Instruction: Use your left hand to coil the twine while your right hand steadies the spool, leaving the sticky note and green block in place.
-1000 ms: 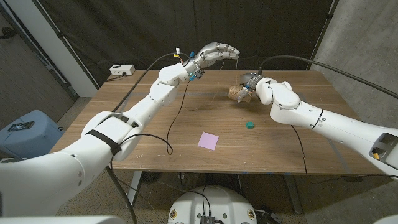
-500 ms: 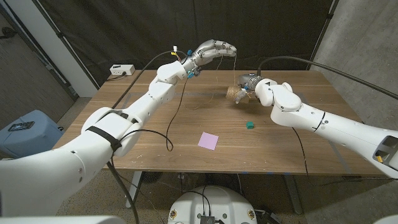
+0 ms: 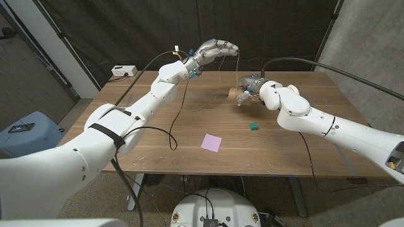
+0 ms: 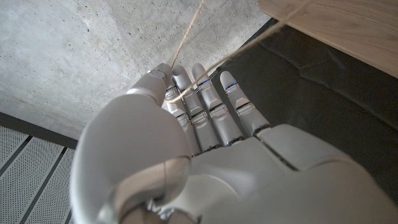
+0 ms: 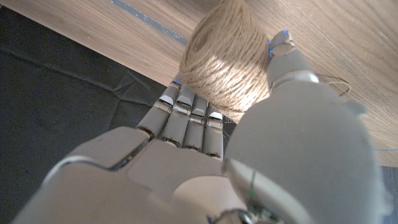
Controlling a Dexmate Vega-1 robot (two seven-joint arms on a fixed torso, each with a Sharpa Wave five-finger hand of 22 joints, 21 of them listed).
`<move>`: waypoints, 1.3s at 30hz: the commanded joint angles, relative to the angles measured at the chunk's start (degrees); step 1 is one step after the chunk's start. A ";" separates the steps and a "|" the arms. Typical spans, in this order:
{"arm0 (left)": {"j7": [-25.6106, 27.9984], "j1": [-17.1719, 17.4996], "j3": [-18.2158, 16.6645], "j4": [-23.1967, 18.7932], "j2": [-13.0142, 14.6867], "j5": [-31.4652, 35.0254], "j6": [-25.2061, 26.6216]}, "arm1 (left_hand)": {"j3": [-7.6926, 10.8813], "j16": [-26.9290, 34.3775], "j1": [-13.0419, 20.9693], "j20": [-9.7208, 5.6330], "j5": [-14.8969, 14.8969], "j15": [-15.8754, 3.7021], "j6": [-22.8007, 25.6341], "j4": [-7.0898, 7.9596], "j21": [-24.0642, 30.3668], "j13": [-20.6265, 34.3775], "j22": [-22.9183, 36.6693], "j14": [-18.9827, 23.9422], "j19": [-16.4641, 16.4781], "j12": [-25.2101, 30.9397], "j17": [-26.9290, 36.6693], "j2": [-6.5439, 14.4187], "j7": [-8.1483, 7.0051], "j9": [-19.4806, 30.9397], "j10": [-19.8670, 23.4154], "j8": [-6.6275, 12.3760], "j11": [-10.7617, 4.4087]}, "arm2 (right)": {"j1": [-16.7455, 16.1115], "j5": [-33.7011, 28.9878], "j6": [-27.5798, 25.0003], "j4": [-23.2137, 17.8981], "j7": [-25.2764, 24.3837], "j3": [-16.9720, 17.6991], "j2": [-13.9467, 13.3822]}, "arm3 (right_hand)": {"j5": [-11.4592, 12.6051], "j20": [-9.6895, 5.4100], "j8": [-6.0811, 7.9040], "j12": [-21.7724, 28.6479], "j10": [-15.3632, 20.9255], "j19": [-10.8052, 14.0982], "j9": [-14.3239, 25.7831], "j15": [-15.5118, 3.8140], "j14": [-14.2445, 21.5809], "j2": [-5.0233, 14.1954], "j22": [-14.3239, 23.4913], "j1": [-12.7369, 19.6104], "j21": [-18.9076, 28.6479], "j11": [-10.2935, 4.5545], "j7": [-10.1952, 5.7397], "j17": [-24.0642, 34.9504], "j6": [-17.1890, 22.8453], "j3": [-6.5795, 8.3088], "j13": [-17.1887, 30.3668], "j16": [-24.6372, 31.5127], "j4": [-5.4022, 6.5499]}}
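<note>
Wooden table point(image 3: 158, 120) | left hand point(image 3: 216, 50) pinches twine point(image 4: 186, 37) | right hand point(image 3: 250, 85) grips spool point(image 5: 227, 62)

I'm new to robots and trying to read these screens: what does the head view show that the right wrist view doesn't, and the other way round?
The head view alone shows the pink sticky note, the green block and the raised left hand pinching the twine strand. The right wrist view alone gives a close look at the twine windings. Both show the right hand holding the spool above the wooden table.
</note>
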 commanded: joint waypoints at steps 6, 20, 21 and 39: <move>-0.33 -2.79 -0.63 6.87 -2.00 0.60 -2.15 | -0.33 -0.34 0.08 -0.10 0.44 0.01 -0.46 -0.19 0.24 0.35 0.03 -0.42 -0.34 -0.24 0.16 0.19 -0.07 0.08 -0.01 -0.22 -0.10 | -2.44 1.92 2.96 -5.46 -0.09 2.89 -2.56 | 0.54 -0.73 0.36 0.32 10.43 0.46 0.08 -9.65 2.39 8.01 0.20 6.64 -0.13 -9.96 -9.62 0.28 10.19 0.00 0.23 -0.27 0.17; 0.71 -6.12 -1.39 13.99 -3.22 1.72 -3.32 | -0.49 -0.48 -0.04 -0.11 0.49 -0.03 -0.50 -0.16 0.37 0.46 0.03 -0.44 -0.43 -0.60 0.20 0.07 -0.10 0.11 0.00 -0.32 -0.24 | -2.96 3.21 4.30 -6.70 0.08 4.18 -2.63 | 0.54 -0.68 0.33 0.18 10.39 0.34 0.03 -9.67 2.51 8.10 0.21 6.61 -0.18 -9.91 -9.66 0.41 10.20 -0.21 0.29 -0.47 0.23; 0.86 -6.35 -1.36 14.37 -3.24 1.90 -3.20 | -0.47 -0.53 -0.10 -0.09 0.51 -0.02 -0.49 -0.13 0.38 0.48 0.03 -0.40 -0.43 -0.62 0.14 0.07 -0.12 0.11 0.00 -0.33 -0.26 | -3.03 3.65 4.45 -6.76 0.08 4.44 -2.64 | 0.55 -0.69 0.31 0.18 10.45 0.35 0.03 -9.67 2.46 8.10 0.21 6.65 -0.18 -9.97 -9.63 0.38 10.17 -0.18 0.26 -0.55 0.21; 3.53 -7.76 -1.40 16.65 -3.42 3.36 -0.31 | -0.55 -0.53 0.02 -0.01 0.55 0.04 -0.38 -0.16 0.52 0.75 0.02 -0.35 -0.52 -0.81 0.33 0.25 -0.11 0.14 0.23 -0.38 -0.11 | -3.50 4.56 5.58 -10.54 0.08 6.42 -4.43 | 0.55 -0.72 0.31 0.02 10.40 0.26 0.13 -9.62 2.40 8.26 0.21 6.59 -0.22 -9.52 -9.46 0.70 10.12 -0.53 0.35 -0.78 0.27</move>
